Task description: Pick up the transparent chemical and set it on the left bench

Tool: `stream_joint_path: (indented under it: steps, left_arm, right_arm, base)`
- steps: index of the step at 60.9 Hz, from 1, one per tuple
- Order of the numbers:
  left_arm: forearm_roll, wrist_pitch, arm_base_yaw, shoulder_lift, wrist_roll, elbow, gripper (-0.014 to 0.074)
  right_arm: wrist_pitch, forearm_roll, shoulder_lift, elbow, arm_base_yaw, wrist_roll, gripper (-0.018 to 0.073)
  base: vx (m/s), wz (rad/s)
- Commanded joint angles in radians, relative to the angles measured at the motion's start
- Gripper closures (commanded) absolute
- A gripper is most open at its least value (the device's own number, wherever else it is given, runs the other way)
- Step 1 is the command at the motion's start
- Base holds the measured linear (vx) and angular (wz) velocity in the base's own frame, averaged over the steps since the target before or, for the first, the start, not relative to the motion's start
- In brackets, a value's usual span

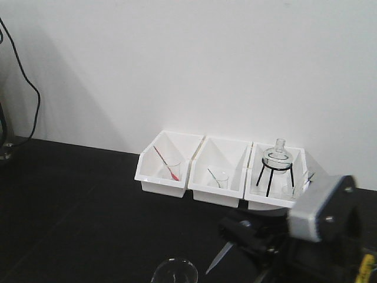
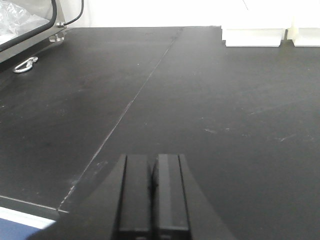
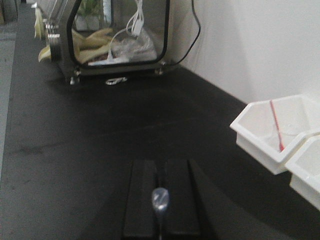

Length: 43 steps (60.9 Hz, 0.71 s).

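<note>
At the bottom edge of the front view stands a clear glass beaker (image 1: 174,272), which I take for the transparent chemical; only its round rim shows, on the black left bench (image 1: 76,200). Just right of it, my right gripper (image 1: 230,233) is shut on a thin clear rod (image 1: 215,259) that pokes out towards the beaker. The right wrist view shows the rod's rounded tip (image 3: 160,199) between the closed fingers of the right gripper (image 3: 160,165). My left gripper (image 2: 153,159) hovers shut and holds nothing over bare bench (image 2: 225,100).
Three white bins stand against the wall: one with a red rod (image 1: 162,171), one with a green rod (image 1: 219,172), one holding a round flask on a black tripod (image 1: 275,162). A glass-fronted box (image 3: 115,35) and a metal clip (image 3: 116,80) sit far left. The bench's front edge (image 2: 25,205) is near.
</note>
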Motion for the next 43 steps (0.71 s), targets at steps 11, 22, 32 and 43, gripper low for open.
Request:
stream_joint_path:
  steps: [11,22,32,43]
  left_arm:
    - [-0.001,-0.078,-0.002,-0.019,-0.008,0.016,0.06]
    - [-0.001,-0.078,-0.002,-0.019,-0.008,0.016,0.06]
    - [-0.001,-0.078,-0.002,-0.019,-0.008,0.016,0.06]
    - [-0.001,-0.078,-0.002,-0.019,-0.008,0.016,0.06]
  right_arm:
    - [0.093,0.178,0.163,-0.151,0.179,-0.213,0.0561]
    - [0.103,0.193,0.299,-0.221,0.181,-0.314,0.0561]
    - [0.133,0.194,0.399,-0.277,0.181,-0.377,0.0557]
    - [0.16,0.219,0.462,-0.304,0.18,-0.367,0.0498]
  base:
    - [0.0,0.0]
    - [0.0,0.0]
    - [0.0,0.0]
    - [0.0,0.0]
